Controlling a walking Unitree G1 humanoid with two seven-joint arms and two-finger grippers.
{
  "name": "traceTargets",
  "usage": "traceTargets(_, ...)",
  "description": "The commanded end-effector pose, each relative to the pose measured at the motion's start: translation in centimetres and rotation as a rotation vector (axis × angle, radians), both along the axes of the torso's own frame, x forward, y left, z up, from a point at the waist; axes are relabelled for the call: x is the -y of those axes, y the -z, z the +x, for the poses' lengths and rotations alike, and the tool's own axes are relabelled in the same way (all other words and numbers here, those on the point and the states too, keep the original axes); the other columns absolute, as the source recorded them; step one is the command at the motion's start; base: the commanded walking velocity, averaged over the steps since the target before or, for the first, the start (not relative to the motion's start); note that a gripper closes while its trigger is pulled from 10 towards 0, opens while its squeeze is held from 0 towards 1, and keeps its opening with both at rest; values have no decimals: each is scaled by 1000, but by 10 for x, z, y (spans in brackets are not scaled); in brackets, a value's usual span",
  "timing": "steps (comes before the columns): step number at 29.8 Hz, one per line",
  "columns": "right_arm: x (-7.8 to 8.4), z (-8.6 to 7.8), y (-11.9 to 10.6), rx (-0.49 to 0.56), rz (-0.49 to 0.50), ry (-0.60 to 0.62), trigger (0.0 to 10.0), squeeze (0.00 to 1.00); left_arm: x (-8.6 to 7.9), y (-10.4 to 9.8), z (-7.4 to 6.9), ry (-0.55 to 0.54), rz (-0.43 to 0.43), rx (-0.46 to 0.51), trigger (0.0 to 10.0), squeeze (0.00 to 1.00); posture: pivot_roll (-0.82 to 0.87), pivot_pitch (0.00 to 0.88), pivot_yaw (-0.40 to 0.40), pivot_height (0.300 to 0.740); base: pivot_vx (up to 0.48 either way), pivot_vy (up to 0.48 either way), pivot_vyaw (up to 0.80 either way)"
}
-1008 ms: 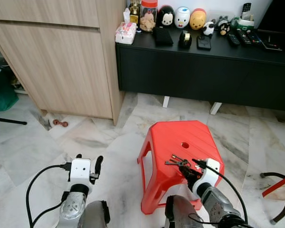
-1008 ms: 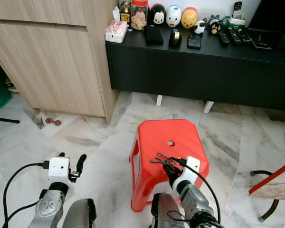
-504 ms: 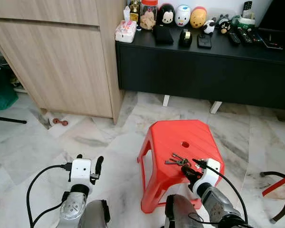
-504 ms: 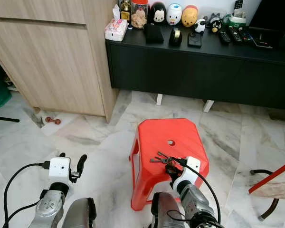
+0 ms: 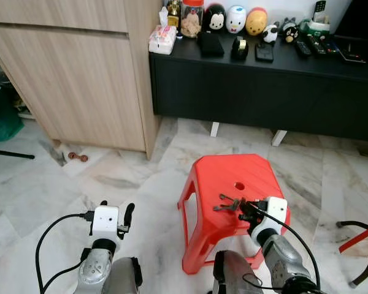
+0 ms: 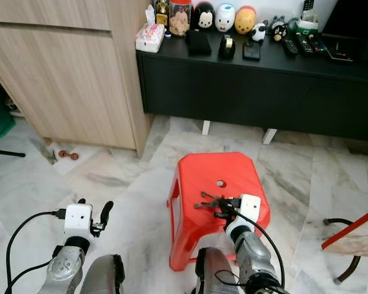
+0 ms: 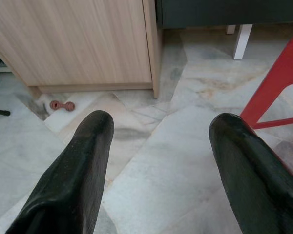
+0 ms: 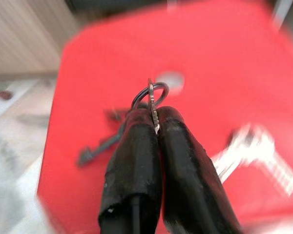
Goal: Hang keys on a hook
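Observation:
A bunch of keys (image 5: 228,203) on a metal ring rests on the top of the red plastic stool (image 5: 218,177). My right gripper (image 5: 244,207) is shut on it at the stool's near right edge. In the right wrist view the two black fingers (image 8: 136,146) pinch the key ring (image 8: 151,95), with loose keys (image 8: 249,148) blurred over the red seat. My left gripper (image 5: 115,211) is open low on the left above the marble floor. Its fingers (image 7: 78,161) stand wide apart with nothing between them.
A black TV cabinet (image 5: 264,92) runs along the back with jars, figurines and remotes on top. A light wooden cupboard (image 5: 73,79) stands at the left, a small brown dumbbell toy (image 5: 78,158) on the floor by it. A red-framed object (image 5: 359,239) is at the right edge.
My right gripper has lifted and tilted with the key ring; the keys still rest on the stool. The left arm has stayed put.

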State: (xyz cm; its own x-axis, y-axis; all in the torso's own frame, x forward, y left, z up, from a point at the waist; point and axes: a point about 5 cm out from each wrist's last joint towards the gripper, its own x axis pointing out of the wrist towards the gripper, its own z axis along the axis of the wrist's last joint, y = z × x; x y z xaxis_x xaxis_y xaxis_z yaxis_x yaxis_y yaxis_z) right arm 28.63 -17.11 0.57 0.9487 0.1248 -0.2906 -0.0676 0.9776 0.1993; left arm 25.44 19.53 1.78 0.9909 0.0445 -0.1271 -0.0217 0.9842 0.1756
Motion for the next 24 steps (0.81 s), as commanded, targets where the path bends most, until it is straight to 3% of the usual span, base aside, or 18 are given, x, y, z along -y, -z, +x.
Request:
traceTargets(1, 5, 4, -16, 125, -100, -11, 0, 0, 2, 7, -4, 12, 1, -38, 10000, 0, 9, 89, -91, 591, 0, 0, 0)
traceTargets(7, 11, -1, -35, 245, -114, 43, 0, 0, 4, 8, -4, 18, -1, -43, 10000, 0, 0, 76, -89, 591, 0, 0, 0)
traceTargets(8, 11, -3, -37, 258, -120, 43, 3608, 0, 4, 9, -4, 19, -2, -43, 10000, 0, 0, 76, -89, 591, 0, 0, 0)
traceTargets(9, 12, -4, -39, 266, -121, 46, 10000, 0, 5, 9, -4, 19, -3, -44, 10000, 0, 0, 76, -89, 591, 0, 0, 0)
traceTargets(18, 12, -10, -50, 293, -117, 79, 10000, 0, 8, 11, -3, 27, -10, -53, 10000, 0, -10, 49, -84, 591, 0, 0, 0)
traceTargets(24, 7, -4, -59, 311, -91, 85, 10000, 0, 8, 11, -3, 29, -10, -51, 10000, 0, -6, 52, -87, 625, 0, 0, 0)
